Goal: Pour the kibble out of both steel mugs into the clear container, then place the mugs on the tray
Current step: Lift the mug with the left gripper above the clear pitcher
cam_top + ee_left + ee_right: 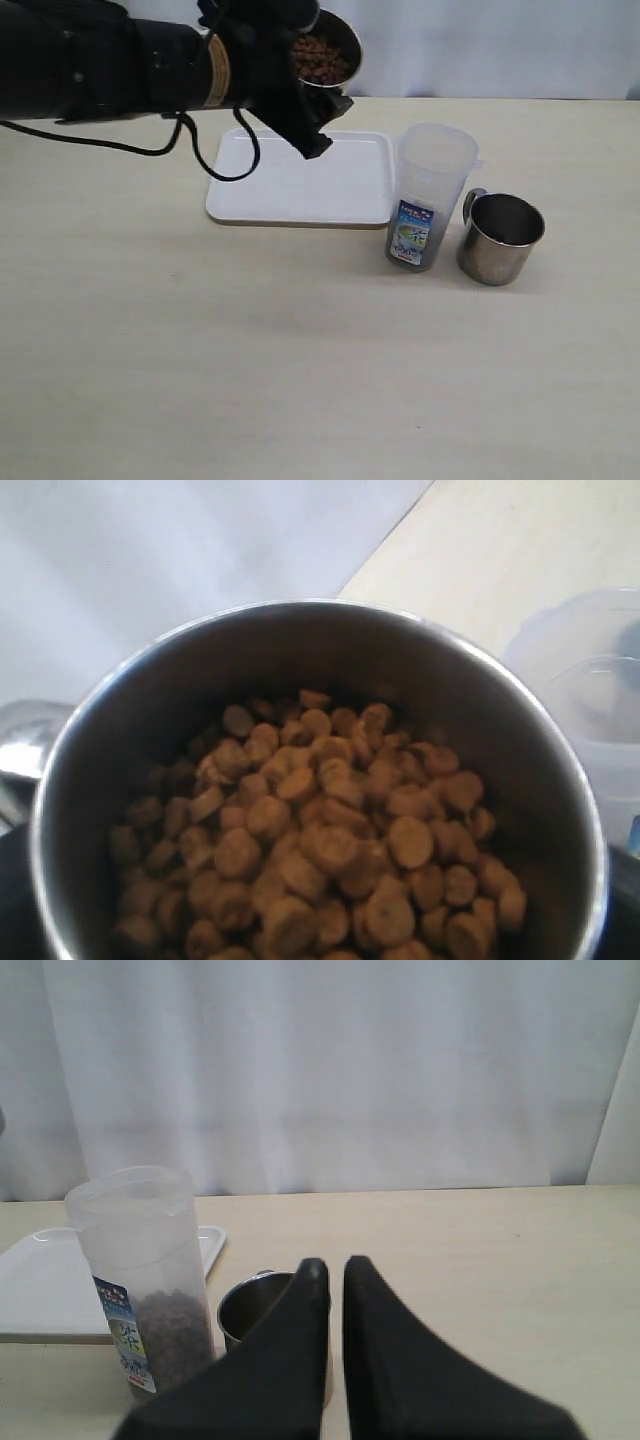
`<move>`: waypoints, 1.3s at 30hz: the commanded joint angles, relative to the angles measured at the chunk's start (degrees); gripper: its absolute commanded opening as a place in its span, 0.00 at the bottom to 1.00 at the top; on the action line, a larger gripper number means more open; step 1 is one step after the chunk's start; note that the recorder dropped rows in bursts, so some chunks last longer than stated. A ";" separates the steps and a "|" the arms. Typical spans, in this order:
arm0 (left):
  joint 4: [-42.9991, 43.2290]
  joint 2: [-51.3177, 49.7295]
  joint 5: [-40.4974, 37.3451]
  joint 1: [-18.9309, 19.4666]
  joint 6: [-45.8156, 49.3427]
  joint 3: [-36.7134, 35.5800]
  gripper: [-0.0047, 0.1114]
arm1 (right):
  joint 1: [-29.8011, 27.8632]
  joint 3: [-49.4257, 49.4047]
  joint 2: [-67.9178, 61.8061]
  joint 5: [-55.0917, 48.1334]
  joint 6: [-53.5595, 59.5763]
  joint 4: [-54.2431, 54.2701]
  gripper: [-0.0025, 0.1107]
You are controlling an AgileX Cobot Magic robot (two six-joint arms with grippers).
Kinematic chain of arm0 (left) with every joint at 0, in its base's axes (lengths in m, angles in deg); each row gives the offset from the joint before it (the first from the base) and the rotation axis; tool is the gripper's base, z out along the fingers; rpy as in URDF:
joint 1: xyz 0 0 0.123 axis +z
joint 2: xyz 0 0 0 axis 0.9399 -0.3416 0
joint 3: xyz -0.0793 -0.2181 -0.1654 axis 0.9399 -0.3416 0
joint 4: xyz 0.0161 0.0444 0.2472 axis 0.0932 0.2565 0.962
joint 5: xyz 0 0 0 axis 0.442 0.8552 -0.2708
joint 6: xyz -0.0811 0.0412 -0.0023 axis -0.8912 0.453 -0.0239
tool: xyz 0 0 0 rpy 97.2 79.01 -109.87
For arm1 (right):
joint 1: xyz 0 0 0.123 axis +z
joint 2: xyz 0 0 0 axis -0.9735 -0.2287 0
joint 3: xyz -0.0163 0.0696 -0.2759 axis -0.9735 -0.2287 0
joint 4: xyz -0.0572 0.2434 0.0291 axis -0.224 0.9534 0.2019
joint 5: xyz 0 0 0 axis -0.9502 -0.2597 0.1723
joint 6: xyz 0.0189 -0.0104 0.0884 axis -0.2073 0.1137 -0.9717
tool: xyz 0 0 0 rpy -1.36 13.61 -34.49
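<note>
My left gripper (305, 95) is shut on a steel mug (338, 38), held tilted in the air above the far edge of the white tray (300, 190). Brown kibble (320, 60) fills this mug (300, 645); the kibble (320, 840) covers about a third of the left wrist view. The clear container (432, 185) stands upright right of the tray, with some kibble (172, 1335) low inside it. The second steel mug (500, 238) stands empty just right of the container (140, 1250). My right gripper (335, 1265) is shut on nothing, in front of this mug (250, 1305), and does not show in the exterior view.
The pale wooden table (300, 380) stretches wide in front of the tray and container. A white curtain (320, 1070) hangs behind the table's far edge. A black cable (215, 165) loops down from the left arm over the tray's left corner.
</note>
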 commanded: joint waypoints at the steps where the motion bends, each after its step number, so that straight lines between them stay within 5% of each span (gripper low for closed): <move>1: -0.54 -5.16 -4.90 -3.54 -0.17 5.78 0.04 | 0.17 -0.27 0.14 -0.03 0.32 0.30 0.06; 15: 14.46 -13.02 -18.29 -11.61 0.17 16.39 0.04 | 0.17 -0.27 0.14 -0.03 0.32 0.30 0.06; 39: 31.28 -14.83 -20.87 -12.44 1.54 17.43 0.04 | 0.17 -0.27 0.14 -0.03 0.32 0.30 0.06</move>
